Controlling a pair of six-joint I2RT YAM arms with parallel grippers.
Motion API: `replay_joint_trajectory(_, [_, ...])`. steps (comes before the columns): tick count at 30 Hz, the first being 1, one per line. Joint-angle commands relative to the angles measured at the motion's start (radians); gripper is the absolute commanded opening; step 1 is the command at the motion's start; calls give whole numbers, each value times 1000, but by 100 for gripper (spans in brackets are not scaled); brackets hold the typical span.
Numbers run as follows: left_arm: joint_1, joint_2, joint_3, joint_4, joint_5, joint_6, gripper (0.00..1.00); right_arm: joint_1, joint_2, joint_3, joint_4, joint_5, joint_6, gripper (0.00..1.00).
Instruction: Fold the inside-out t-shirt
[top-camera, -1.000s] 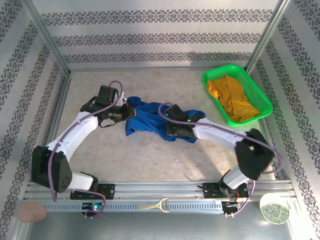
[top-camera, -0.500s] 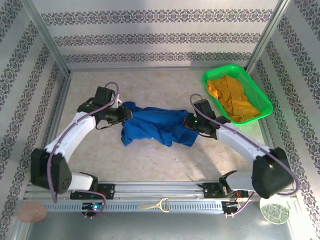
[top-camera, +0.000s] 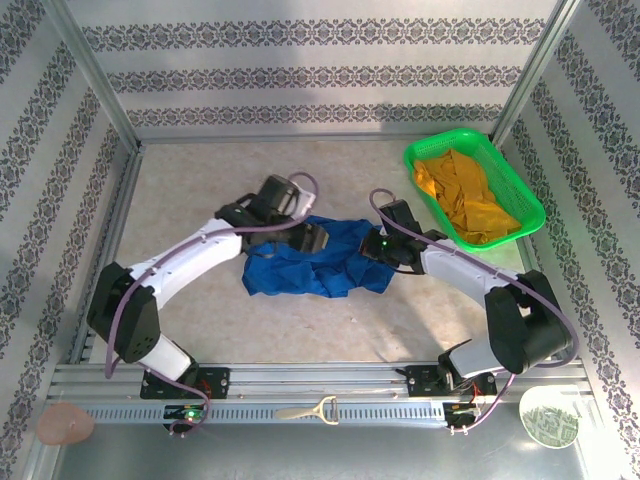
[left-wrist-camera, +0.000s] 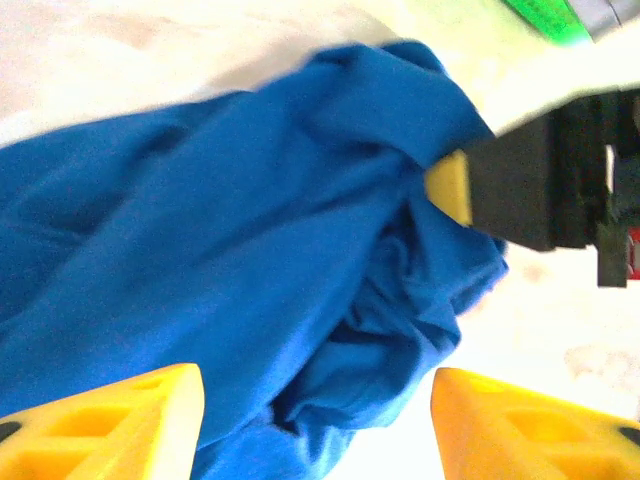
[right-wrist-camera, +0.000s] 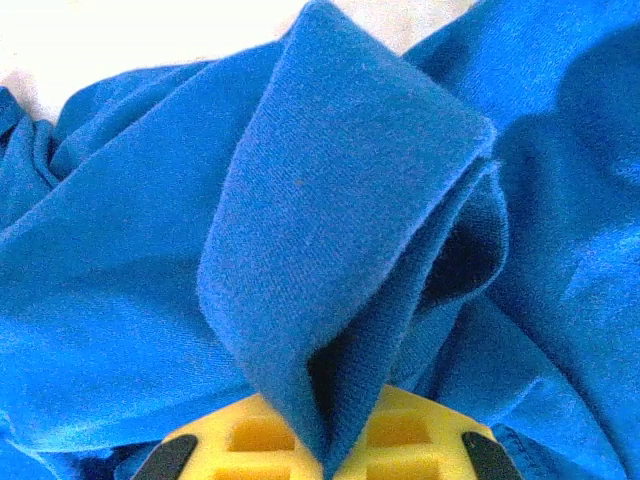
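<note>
The inside-out t-shirt is shown as matt royal-blue knit cloth, its fine ribbed grain seen on the fold held in the right pincer, whose fingers are moulded in smooth yellow plastic. Near that pincer a glossy green plastic basket is set on a mottled, matt tabletop.

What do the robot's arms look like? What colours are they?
Both have smooth white shells and chunky black joints: the left arm and the right arm. A thin purple cable loops along each. A tiny green light glows near the right arm's wrist. The left gripper and the right gripper have blocky yellow fingers with square hollows.
</note>
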Motion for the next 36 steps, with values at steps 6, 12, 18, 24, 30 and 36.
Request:
replay_joint_trajectory(6, [-58, 137, -36, 125, -123, 198, 68, -23, -59, -40, 25, -28, 7, 0])
replay_joint_trajectory(12, [-57, 281, 36, 119, -150, 217, 69, -26, -69, -50, 32, -34, 12, 0])
replay_joint_trajectory(18, [-25, 328, 154, 54, -145, 167, 5, -39, -67, -73, 31, -17, 14, 0])
replay_joint_trajectory(24, [15, 207, 268, -88, 44, 19, 0, -61, -92, -51, -1, -1, 6, 61])
replay_joint_trajectory(30, [16, 143, 328, -176, 169, -91, 0, 59, -326, -18, -129, 116, 35, 70])
replay_joint_trajectory(36, [16, 116, 339, -168, 228, -161, 0, 183, -356, 31, -178, 238, 46, 71])
